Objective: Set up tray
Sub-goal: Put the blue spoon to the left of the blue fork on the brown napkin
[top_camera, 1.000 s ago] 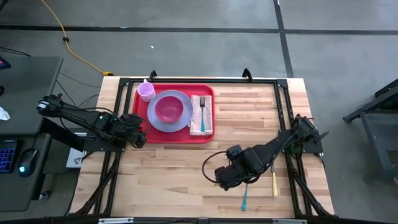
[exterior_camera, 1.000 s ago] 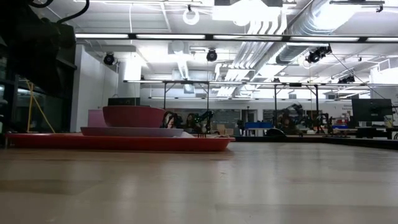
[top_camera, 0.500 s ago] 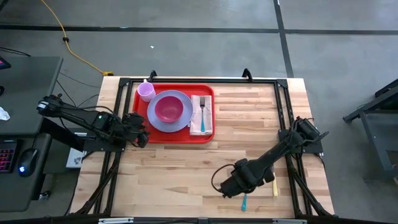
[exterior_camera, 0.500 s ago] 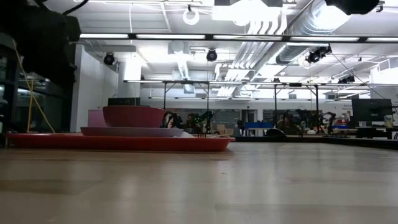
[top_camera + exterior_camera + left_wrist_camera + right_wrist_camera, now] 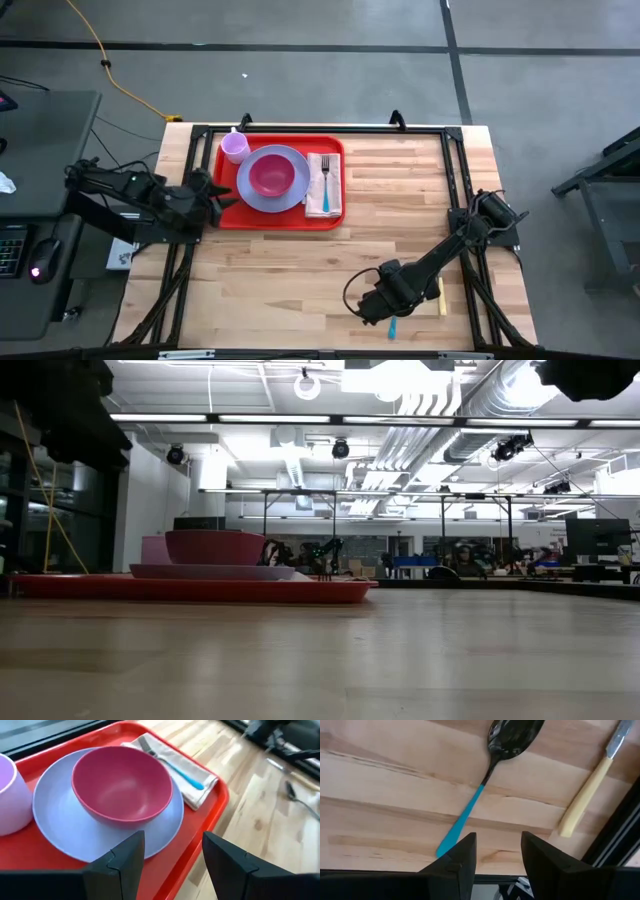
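Red tray (image 5: 282,215) in upper left-centre of high view, on wooden table (image 5: 400,210), near the far edge. On tray: lavender plate (image 5: 272,199) with pink bowl (image 5: 271,175) sitting in it, pale purple cup (image 5: 235,147) at tray's upper left corner just beside the plate, white napkin (image 5: 324,186) along right side with blue-handled fork (image 5: 324,180) lying on top. Left gripper (image 5: 222,192) at left edge of tray, level with the plate, fingers spread and holding nothing; in left wrist view, dark fingers (image 5: 122,865) apart, over the tray rim beside the plate. Right gripper (image 5: 372,308) at lower centre-right of high view, well apart from tray, jaws parted and empty. Blue-handled spoon (image 5: 393,324) on table, just beside right gripper; right wrist view shows spoon (image 5: 485,780) lying flat, dark bowl at top of frame, handle slanting toward the fingers. Yellow-handled knife (image 5: 441,295) just right of spoon, flat on table, apart from it. Low view: tray (image 5: 190,589) at left, bowl and plate stacked on it.
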`<state>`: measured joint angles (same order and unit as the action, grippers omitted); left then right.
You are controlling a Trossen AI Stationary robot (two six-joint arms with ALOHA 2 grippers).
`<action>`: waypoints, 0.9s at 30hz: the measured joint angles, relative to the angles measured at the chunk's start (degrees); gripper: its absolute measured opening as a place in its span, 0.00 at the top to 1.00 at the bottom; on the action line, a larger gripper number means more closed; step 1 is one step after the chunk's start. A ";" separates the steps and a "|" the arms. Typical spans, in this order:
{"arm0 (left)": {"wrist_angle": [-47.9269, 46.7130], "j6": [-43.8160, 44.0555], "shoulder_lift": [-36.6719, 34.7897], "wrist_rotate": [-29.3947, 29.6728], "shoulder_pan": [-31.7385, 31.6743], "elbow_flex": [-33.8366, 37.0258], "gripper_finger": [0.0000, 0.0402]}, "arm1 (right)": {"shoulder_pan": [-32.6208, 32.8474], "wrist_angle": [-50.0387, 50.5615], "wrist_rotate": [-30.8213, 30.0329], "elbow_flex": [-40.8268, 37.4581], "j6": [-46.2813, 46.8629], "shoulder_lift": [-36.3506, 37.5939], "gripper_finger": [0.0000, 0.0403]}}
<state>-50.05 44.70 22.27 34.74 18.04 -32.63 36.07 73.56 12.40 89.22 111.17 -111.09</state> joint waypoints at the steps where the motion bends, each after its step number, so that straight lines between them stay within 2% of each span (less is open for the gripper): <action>1: 0.36 -0.73 -1.44 -0.08 0.00 0.66 0.43 | 0.00 0.02 -0.03 -0.13 0.03 0.00 0.67; 7: 4.85 -7.17 -9.32 -2.19 0.00 4.23 0.43 | 0.00 0.68 -0.32 -0.16 0.96 0.00 0.67; 12: 6.18 -9.02 -15.90 -2.72 0.00 6.83 0.43 | 0.05 -0.20 -0.17 -0.16 2.81 0.00 0.67; 17: 10.52 -13.43 -21.29 -7.55 0.00 9.28 0.43 | 0.37 -0.33 1.05 -0.16 4.64 0.00 0.67; 27: 14.38 -15.00 -21.87 -10.04 0.00 12.51 0.43 | 0.63 -1.66 0.94 -0.14 6.79 0.04 0.67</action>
<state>-35.67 29.70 0.40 24.70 18.04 -20.12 36.71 71.90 13.33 89.08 117.96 -111.04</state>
